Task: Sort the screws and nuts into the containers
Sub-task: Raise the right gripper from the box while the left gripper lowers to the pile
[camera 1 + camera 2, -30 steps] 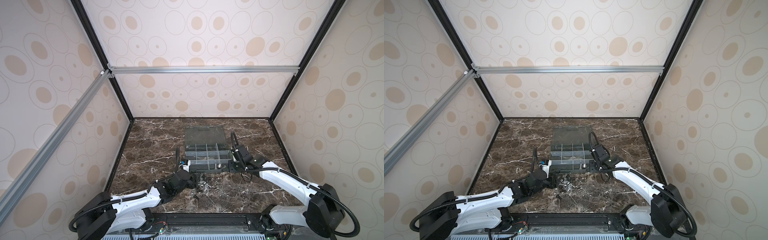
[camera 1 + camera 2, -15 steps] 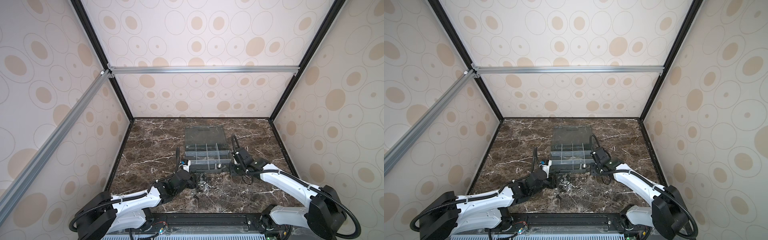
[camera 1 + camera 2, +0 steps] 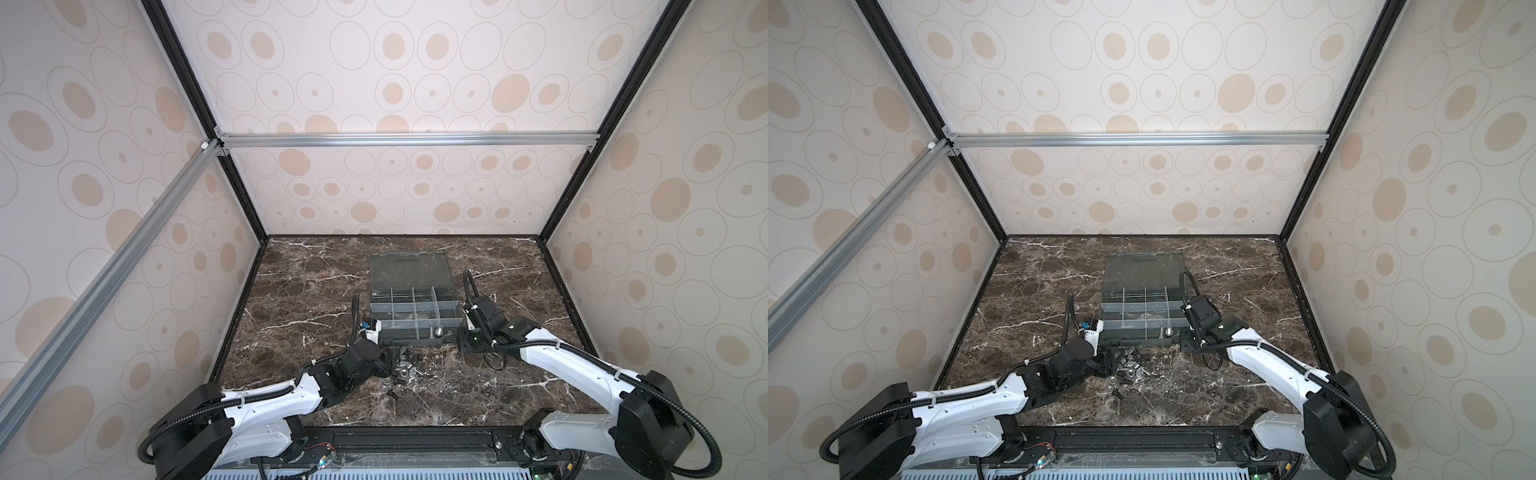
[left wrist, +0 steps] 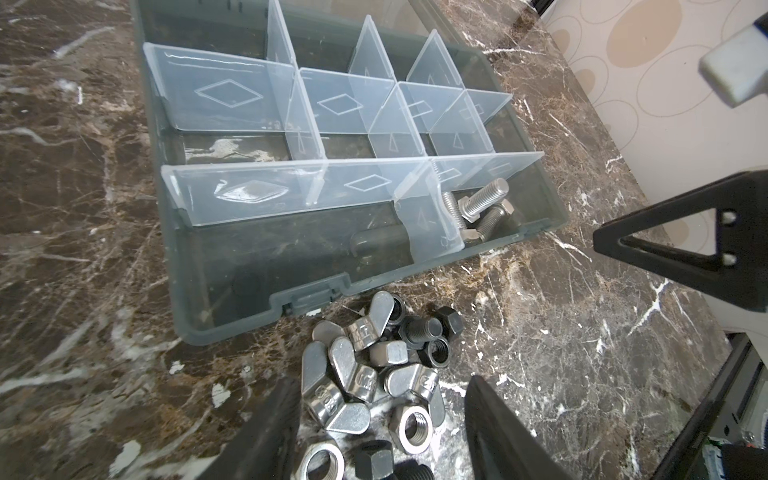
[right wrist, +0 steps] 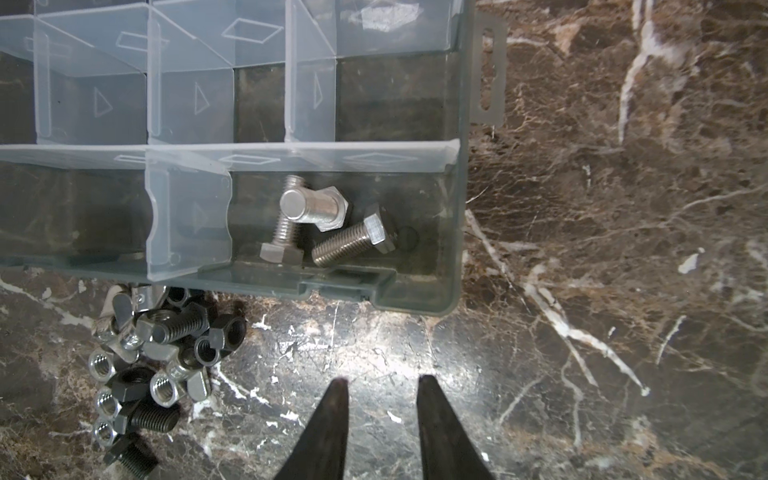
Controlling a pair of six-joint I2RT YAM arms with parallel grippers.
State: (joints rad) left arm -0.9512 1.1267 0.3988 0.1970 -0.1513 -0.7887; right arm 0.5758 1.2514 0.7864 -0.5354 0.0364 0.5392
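The dark grey organizer box (image 3: 415, 341) (image 3: 1142, 341) lies open, its containers split by clear dividers (image 4: 345, 195). Three silver screws (image 4: 484, 203) (image 5: 316, 208) lie in the near right compartment. A pile of silver and black nuts and black screws (image 3: 405, 369) (image 3: 1131, 369) (image 5: 162, 357) sits on the marble just in front of the box. My left gripper (image 4: 382, 384) (image 3: 387, 365) is open and low over that pile, its fingers (image 4: 274, 419) either side of silver wing nuts and hex nuts. My right gripper (image 5: 383, 380) (image 3: 471, 344) is open and empty over bare marble by the box's near right corner.
The clear lid (image 3: 409, 270) lies flat behind the box. The marble table (image 3: 311, 299) is walled in by patterned panels on three sides. A few stray small parts (image 3: 390, 392) lie nearer the front edge. A black rail (image 3: 415, 438) runs along the front.
My left gripper's jaws have narrowed a little around the pile. My right gripper has drawn slightly back from the box toward the near right, its opening unchanged.
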